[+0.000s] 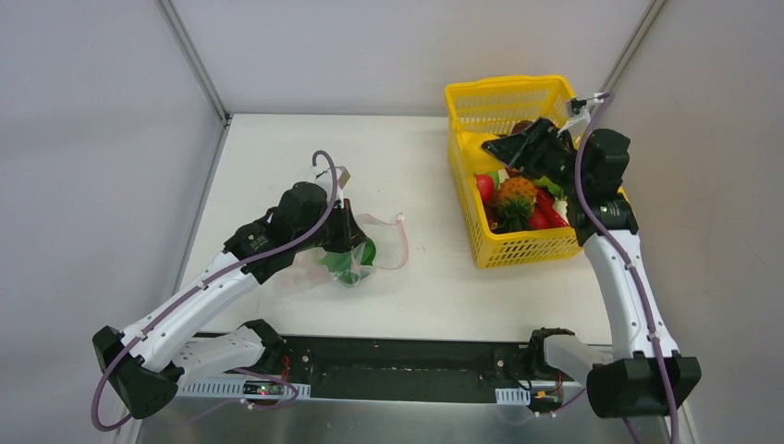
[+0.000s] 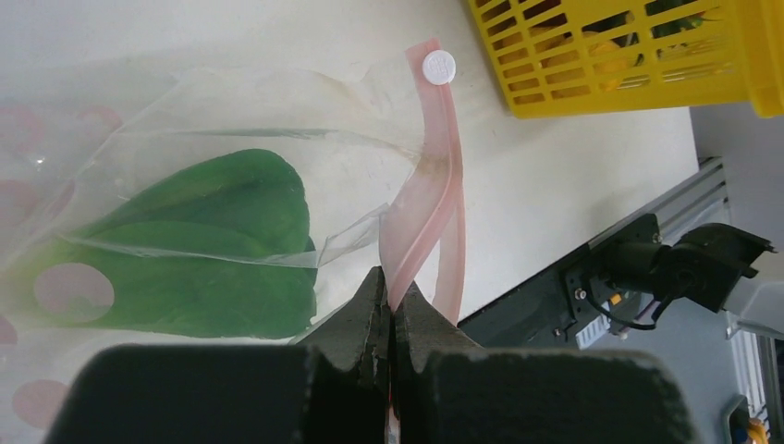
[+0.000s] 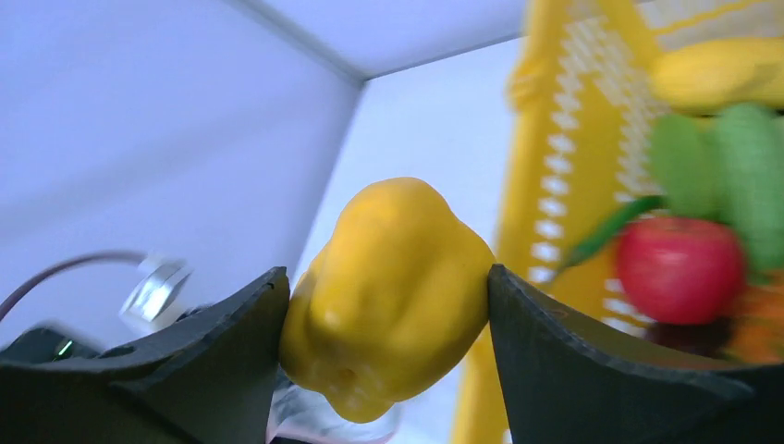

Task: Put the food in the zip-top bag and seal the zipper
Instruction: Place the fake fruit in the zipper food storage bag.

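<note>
Zip-top bag [image 2: 185, 111], clear, crinkled, pink-dotted, lies on the white table [image 1: 425, 305] left of centre, a green leafy toy [image 2: 203, 240] inside. Zipper [image 2: 434, 185] — pink strip curling loose, white tab [image 2: 438, 67] at its far end. Left gripper [image 2: 390, 314] clamped tight on the strip's near end; from above its arm [image 1: 213, 287] hides part of the bag. Right gripper [image 3: 386, 276] over the yellow basket [image 1: 504, 92], jaws pressed against both sides of a yellow toy [image 3: 398, 231] — a pepper, perhaps; view blurred. More toy food [image 1: 516, 196] fills the basket, well apart from the bag
</note>
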